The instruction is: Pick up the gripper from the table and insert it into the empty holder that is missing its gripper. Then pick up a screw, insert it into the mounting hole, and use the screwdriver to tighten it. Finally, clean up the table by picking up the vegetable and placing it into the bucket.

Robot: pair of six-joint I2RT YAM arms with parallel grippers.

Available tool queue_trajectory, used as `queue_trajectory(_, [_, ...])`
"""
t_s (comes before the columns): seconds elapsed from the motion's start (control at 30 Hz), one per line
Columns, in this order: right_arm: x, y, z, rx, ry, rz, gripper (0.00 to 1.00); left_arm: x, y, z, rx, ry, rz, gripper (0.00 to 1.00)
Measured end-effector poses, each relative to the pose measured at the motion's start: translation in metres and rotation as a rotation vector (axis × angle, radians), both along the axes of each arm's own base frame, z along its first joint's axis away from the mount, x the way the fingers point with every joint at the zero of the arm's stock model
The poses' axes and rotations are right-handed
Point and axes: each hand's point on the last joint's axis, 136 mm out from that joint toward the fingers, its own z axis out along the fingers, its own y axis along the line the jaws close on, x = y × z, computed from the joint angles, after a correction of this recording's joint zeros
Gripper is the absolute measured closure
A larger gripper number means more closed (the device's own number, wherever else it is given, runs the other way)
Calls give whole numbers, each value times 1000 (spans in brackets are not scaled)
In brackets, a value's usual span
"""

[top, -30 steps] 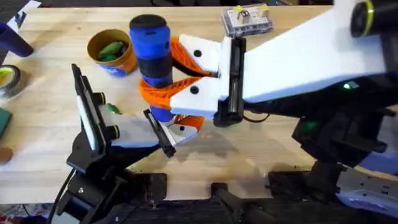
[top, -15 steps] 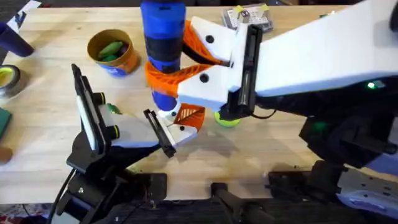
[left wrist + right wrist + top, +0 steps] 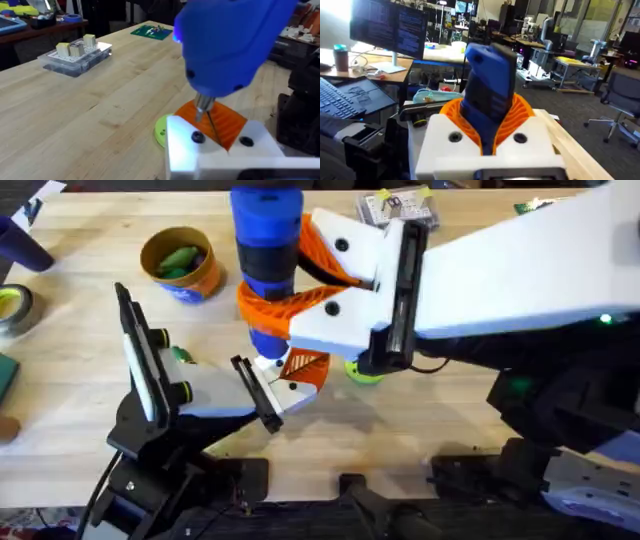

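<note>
The wooden table is seen from above, with both arms reaching over its middle. The right arm, large and white, comes in from the right side, and its right gripper is closed on the screwdriver, whose blue body is clamped between the orange ribbed fingers. In the right wrist view the screwdriver is seen standing between the two orange pads, with its side toward the camera. The tool is held upright and its metal tip is pointed down at the orange and white piece in front of the left arm.

The left gripper is held low over the table near the middle, just under the screwdriver. Its fingers are closed. The gripper, the white plate with the orange ribbed finger, is found at the tip of the left arm, and in the left wrist view it is seen with two dark screw heads on the white part.

The bucket is placed at the far left of the table, and the green vegetable is lying inside it. A clear plastic box is set near the far edge. A small green disc is lying on the table just beside the orange piece
</note>
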Motion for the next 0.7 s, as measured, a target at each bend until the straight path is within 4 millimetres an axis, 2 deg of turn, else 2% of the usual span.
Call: queue_trajectory(0.7, [2, 2, -10, -34, 14, -6, 919, 0, 0, 0, 0, 0, 0, 989])
